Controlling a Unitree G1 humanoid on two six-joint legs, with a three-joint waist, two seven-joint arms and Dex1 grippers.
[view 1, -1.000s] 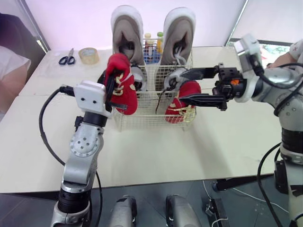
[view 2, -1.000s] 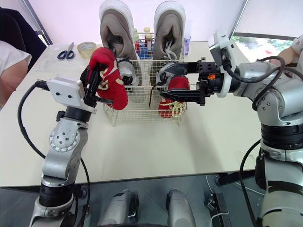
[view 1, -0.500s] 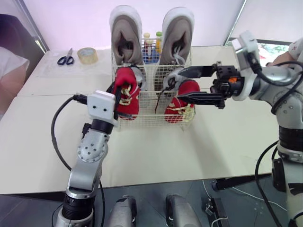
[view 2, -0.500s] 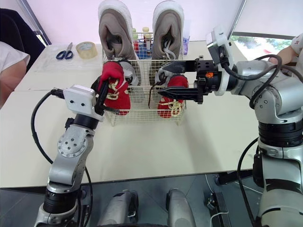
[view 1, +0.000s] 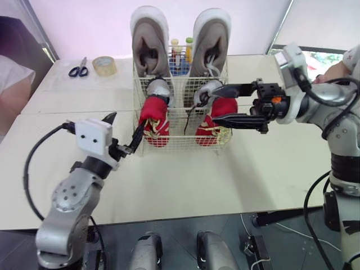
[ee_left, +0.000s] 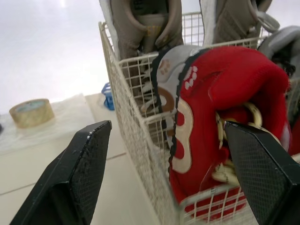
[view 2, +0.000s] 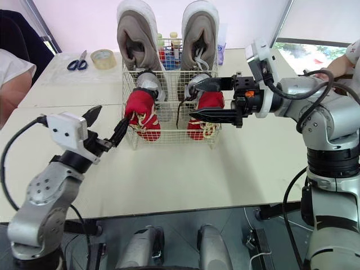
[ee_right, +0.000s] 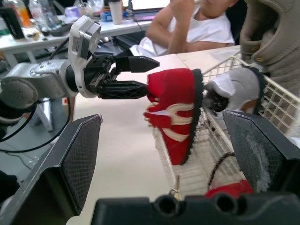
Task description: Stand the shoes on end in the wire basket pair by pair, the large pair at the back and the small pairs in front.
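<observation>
The wire basket [view 1: 180, 136] stands mid-table. Two large beige shoes [view 1: 149, 39] stand on end at its back, with two small grey shoes [view 1: 160, 89] in front of them. At the front left a red shoe [view 1: 153, 118] stands on end, its top above the rim. My left gripper [view 1: 125, 128] is open just left of it, holding nothing, and in the left wrist view the same shoe [ee_left: 211, 117] shows between the fingers [ee_left: 79, 173]. The other red shoe [view 1: 217, 121] stands at the front right. My right gripper [view 1: 214, 105] is open over it, holding nothing.
Scissors [view 1: 79, 70] and a tape roll [view 1: 105, 66] lie at the table's far left. Bottles [view 1: 181, 52] stand behind the basket. A person in a white shirt [view 1: 11, 81] sits at the left, and a hand [view 1: 336, 68] shows at the far right.
My left gripper opened and let go of the red shoe, which now stands in the basket's front left. The left arm drew back to the left. The right arm barely moved.
</observation>
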